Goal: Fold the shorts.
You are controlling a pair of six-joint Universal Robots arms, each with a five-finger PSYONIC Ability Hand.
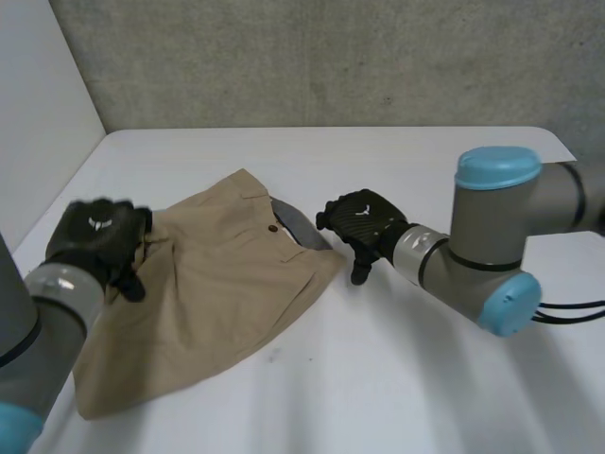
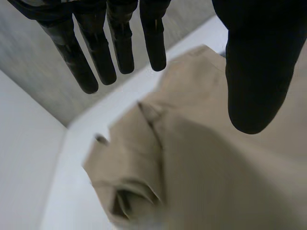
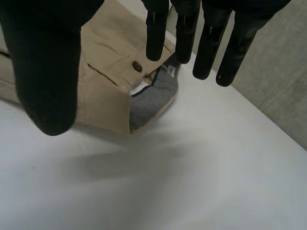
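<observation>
The tan shorts [image 1: 222, 293] lie rumpled at centre-left of the frame on the white table [image 1: 425, 378]; the left hand [image 1: 99, 236] hovers released over their left edge; the right hand [image 1: 364, 219], empty with straight fingers, sits beside the waistband [image 1: 301, 229]; each should probably pinch an edge cleanly before lifting.

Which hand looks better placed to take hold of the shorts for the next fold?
Probably the left. The open left hand hangs over the crumpled side of the shorts, cloth under its palm. The right hand, also open, sits beside the waistband, mostly over bare table.
</observation>
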